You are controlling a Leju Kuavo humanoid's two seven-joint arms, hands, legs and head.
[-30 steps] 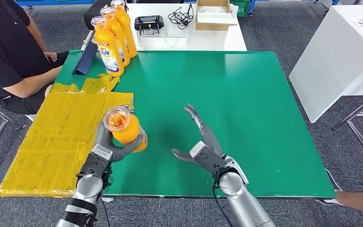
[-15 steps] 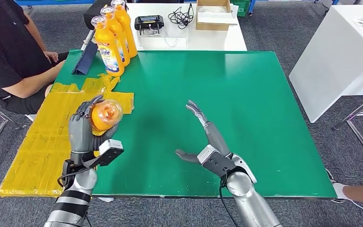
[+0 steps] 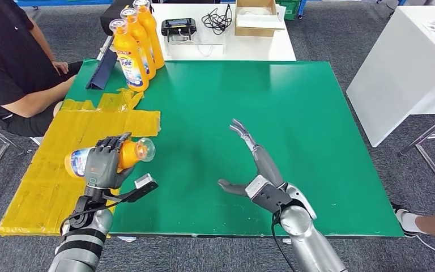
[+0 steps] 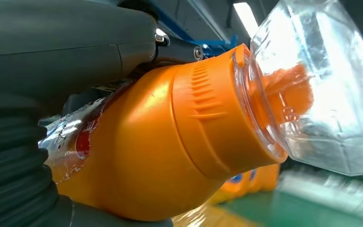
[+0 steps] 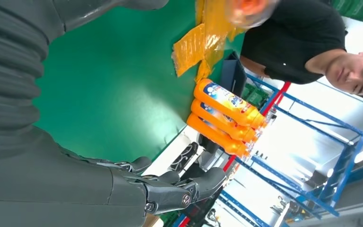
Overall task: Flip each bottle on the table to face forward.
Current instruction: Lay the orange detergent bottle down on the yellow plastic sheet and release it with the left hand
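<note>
Left hand (image 3: pixel 105 164) grips orange bottle (image 3: pixel 93 157) on its side above yellow taped sheet (image 3: pixel 51 175); fingers (image 3: pixel 110 143) wrapped over body, clear cap (image 3: pixel 145 149) jutting beyond them. Right hand (image 3: pixel 253 164) empty, fingers (image 3: pixel 243 134) spread apart above green table (image 3: pixel 294 113). Three upright bottles (image 3: pixel 136 45) well beyond fingertips, at far corner.

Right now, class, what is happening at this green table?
A humanoid robot is sorting orange bottles. Its left hand grips one orange bottle lying on its side above the yellow taped sheet, clear cap pointing toward the green table. Its right hand is open and empty over the table. Three more bottles stand upright in a row at the far left corner. A seated person watches from the left.
</note>
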